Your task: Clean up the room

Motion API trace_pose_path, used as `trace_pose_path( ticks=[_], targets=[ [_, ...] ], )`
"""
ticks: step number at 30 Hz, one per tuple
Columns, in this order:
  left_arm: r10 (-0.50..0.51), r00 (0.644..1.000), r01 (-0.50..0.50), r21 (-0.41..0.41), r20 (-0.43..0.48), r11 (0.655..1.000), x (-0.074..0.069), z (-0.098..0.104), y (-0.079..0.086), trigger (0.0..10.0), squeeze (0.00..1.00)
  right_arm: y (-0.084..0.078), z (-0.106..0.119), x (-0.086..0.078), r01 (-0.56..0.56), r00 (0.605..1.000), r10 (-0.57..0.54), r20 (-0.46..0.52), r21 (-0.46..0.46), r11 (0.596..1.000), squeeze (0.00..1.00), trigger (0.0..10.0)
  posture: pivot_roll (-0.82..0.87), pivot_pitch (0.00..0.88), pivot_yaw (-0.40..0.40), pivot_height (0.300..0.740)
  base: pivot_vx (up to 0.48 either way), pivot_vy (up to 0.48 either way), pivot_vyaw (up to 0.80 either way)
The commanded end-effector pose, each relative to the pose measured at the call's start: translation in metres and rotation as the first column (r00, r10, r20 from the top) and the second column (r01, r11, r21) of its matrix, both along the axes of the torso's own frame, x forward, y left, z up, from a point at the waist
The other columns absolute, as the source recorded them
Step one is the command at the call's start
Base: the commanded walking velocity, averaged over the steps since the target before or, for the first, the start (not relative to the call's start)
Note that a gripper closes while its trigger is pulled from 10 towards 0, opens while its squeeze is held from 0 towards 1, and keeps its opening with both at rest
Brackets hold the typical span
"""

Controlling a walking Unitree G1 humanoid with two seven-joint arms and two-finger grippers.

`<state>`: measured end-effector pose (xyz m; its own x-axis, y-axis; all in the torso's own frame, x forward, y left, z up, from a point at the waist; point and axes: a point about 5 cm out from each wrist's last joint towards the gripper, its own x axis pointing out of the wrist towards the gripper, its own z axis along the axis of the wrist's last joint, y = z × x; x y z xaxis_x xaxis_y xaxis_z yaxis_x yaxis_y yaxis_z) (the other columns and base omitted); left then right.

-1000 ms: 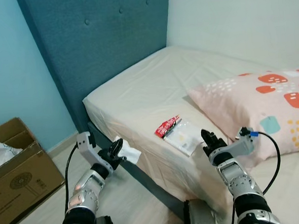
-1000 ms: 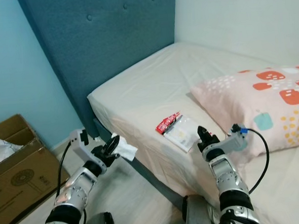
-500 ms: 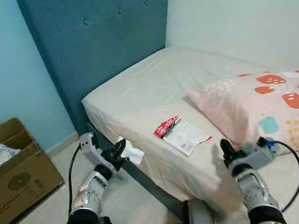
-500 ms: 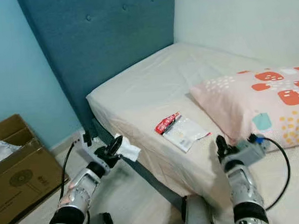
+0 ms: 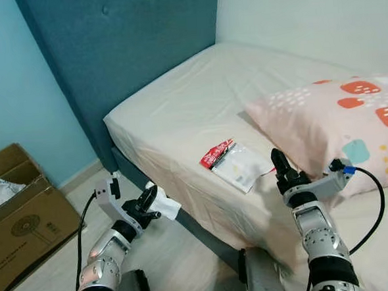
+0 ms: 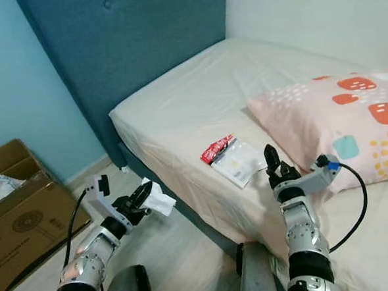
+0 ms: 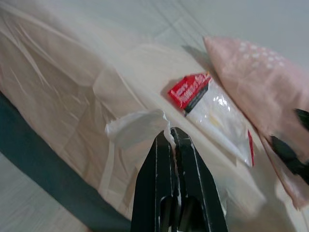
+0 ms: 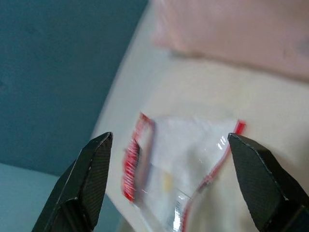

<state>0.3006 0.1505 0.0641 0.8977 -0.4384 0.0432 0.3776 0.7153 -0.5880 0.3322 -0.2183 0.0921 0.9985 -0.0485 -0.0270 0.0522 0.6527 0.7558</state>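
Your right gripper (image 8: 169,188) hangs spread wide just short of the clear red-edged packet (image 5: 238,166), which lies on the bed (image 5: 179,113) beside the pillow (image 5: 337,120). Left gripper (image 7: 173,137) is clamped on a crumpled tissue (image 7: 135,126) off the bed's edge; I judge this the reach step, so next lower and close on the packet's near edge

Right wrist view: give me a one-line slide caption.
Open right gripper lined up on the red-edged clear plastic wrapper lying on the bed beside the pillow.

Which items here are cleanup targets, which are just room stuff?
Job: crumpled tissue pinched in left gripper; plastic packet on the bed, open right gripper aimed at it.
Lying about: pillow, headboard, cardboard box.
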Motion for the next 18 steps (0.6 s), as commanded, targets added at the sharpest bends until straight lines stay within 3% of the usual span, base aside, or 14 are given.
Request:
trace_pose_path(
  ticks=[1, 7, 8, 10, 11, 12, 13, 17, 18],
  targets=[
    [0.002, 1.000, -0.002, 0.010, -0.023, 1.000, -0.005, -0.004, 0.004, 10.0, 0.00, 0.007, -0.012, -0.001, -0.021, 0.996, 0.020, -0.086, -0.015, 1.000, 1.00, 10.0, 0.11, 0.252, 0.011, 0.523, 0.000, 0.000, 0.00],
    [-0.024, 0.999, 0.025, 0.027, -0.024, 0.999, -0.013, -0.001, 0.002, 10.0, 0.00, 0.022, -0.020, 0.004, -0.045, 0.977, 0.042, -0.210, -0.012, 0.999, 1.00, 10.0, 0.12, 0.278, 0.013, 0.523, 0.000, 0.000, 0.00],
    [-0.030, 0.999, 0.031, 0.031, -0.027, 0.999, -0.016, -0.001, 0.003, 10.0, 0.00, 0.025, -0.022, 0.004, -0.050, 0.970, 0.045, -0.241, -0.014, 0.999, 0.62, 10.0, 0.13, 0.281, 0.011, 0.523, 0.000, 0.000, 0.00],
    [-0.030, 0.999, 0.031, 0.031, -0.027, 0.999, -0.016, -0.001, 0.003, 10.0, 0.00, 0.025, -0.022, 0.004, -0.050, 0.970, 0.045, -0.241, -0.014, 0.999, 0.62, 10.0, 0.13, 0.281, 0.011, 0.523, 0.000, 0.000, 0.00],
    [-0.031, 0.999, 0.032, 0.033, -0.031, 0.999, -0.018, -0.001, 0.003, 10.0, 0.00, 0.026, -0.022, 0.003, -0.058, 0.964, 0.050, -0.260, -0.022, 0.998, 0.25, 10.0, 0.13, 0.281, 0.009, 0.523, 0.000, 0.000, 0.00],
    [-0.031, 0.999, 0.032, 0.033, -0.031, 0.999, -0.018, -0.001, 0.003, 10.0, 0.00, 0.026, -0.022, 0.003, -0.058, 0.964, 0.050, -0.260, -0.022, 0.998, 0.25, 10.0, 0.13, 0.281, 0.009, 0.523, 0.000, 0.000, 0.00],
    [-0.030, 0.999, 0.031, 0.033, -0.035, 0.999, -0.019, -0.001, 0.004, 10.0, 0.00, 0.027, -0.022, 0.002, -0.059, 0.960, 0.052, -0.274, -0.019, 0.998, 0.00, 10.0, 0.13, 0.286, 0.009, 0.523, 0.000, 0.000, 0.00],
    [-0.032, 0.999, 0.033, 0.034, -0.038, 0.999, -0.021, -0.001, 0.003, 10.0, 0.00, 0.030, -0.020, 0.003, -0.077, 0.968, 0.077, -0.240, 0.010, 0.997, 0.00, 10.0, 0.13, 0.294, 0.014, 0.523, 0.000, 0.000, 0.00],
    [-0.039, 0.998, 0.040, 0.035, -0.040, 0.999, -0.023, 0.002, 0.003, 10.0, 0.00, 0.043, -0.014, 0.006, -0.130, 0.978, 0.141, -0.155, 0.077, 0.988, 0.00, 10.0, 0.15, 0.304, 0.019, 0.523, 0.000, 0.000, 0.00]
  ],
)
